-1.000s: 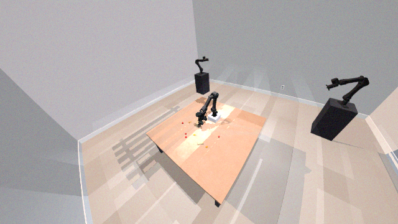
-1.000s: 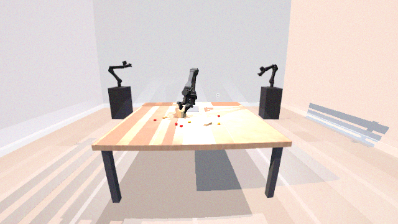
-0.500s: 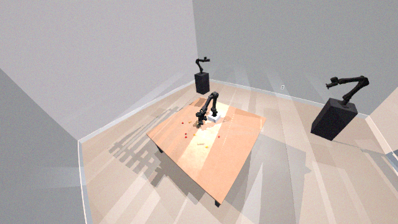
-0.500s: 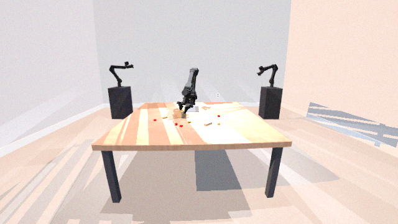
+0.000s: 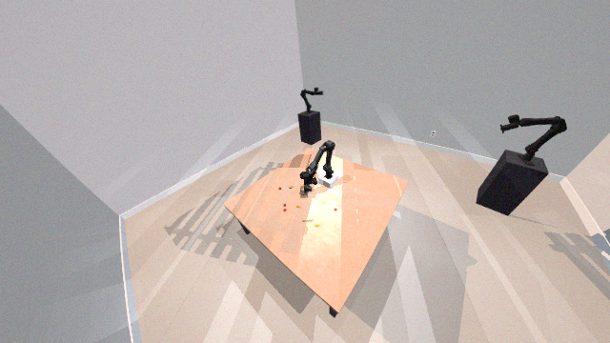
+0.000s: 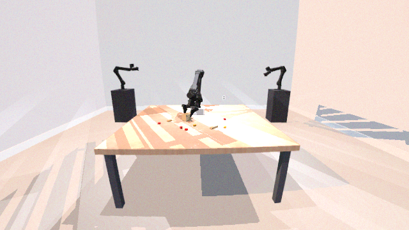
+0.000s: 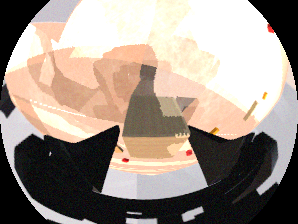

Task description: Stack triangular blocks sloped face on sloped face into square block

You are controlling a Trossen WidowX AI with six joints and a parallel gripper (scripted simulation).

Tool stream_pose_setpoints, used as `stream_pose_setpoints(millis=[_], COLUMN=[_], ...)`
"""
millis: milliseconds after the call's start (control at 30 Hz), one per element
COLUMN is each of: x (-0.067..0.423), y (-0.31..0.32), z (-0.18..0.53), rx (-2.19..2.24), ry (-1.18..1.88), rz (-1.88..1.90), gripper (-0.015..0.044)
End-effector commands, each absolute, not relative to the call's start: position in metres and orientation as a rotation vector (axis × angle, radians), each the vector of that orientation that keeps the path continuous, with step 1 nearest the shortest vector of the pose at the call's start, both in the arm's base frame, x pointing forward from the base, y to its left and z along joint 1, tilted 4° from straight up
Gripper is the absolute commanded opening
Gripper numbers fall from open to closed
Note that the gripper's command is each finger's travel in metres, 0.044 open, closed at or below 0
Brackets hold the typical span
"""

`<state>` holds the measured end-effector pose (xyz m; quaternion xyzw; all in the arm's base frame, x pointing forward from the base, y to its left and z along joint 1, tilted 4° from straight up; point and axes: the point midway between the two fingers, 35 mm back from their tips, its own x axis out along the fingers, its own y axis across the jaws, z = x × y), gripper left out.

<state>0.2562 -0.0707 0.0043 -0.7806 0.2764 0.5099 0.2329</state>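
Triangular blocks (image 6: pixel 185 117), stacked between the fingers of the released, spread gripper (image 6: pixel 189 117): a skewed lift-off risks a finger dragging the upper block askew.
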Motion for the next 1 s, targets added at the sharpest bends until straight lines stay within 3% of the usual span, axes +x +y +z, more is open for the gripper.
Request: stream_pose_setpoints(millis=[0,167,400,967], x=[0.256,0.255,0.222,0.225], y=[-0.071,-0.068,-0.05,-0.05], z=[0.004,0.021,0.104,0.103], rx=[-2.144,-2.144,-2.142,-2.148], ry=[0.759,0.759,0.758,0.747], rz=[1.401,1.401,1.403,1.396], gripper=[0.044,0.044,0.044,0.044])
